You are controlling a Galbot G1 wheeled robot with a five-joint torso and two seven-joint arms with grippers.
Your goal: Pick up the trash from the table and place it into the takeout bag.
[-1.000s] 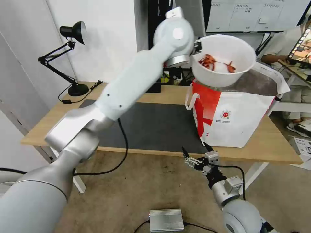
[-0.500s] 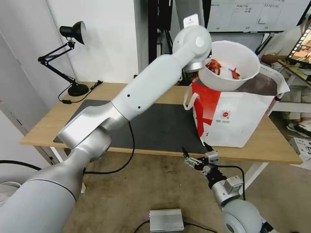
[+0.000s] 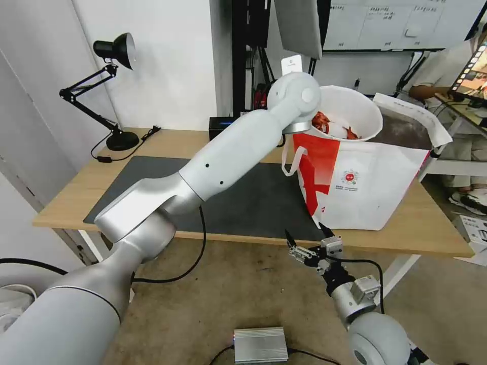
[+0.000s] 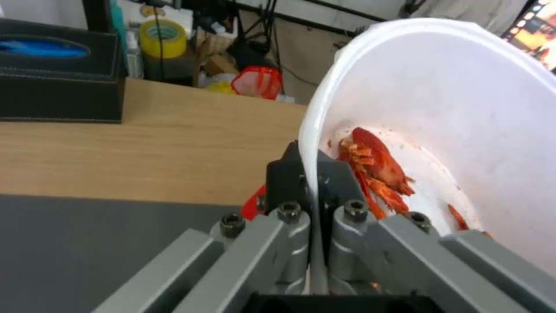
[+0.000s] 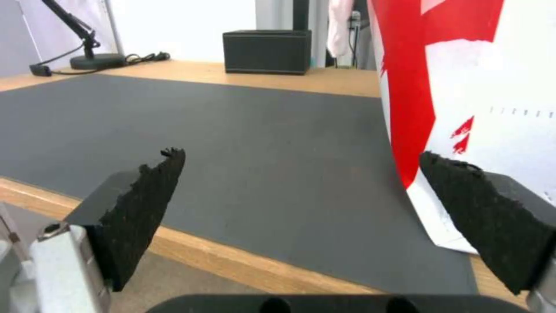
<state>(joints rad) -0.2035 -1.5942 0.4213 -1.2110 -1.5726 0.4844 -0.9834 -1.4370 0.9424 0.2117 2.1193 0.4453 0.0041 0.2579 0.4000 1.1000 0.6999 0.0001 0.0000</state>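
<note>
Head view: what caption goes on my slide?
Left tool lowers white bowl of red scraps into bag.

The left arm is stretched up and forward, and the left gripper (image 4: 311, 174) is clamped tight. The right gripper (image 3: 307, 237) hangs low with its fingers spread apart.
</note>
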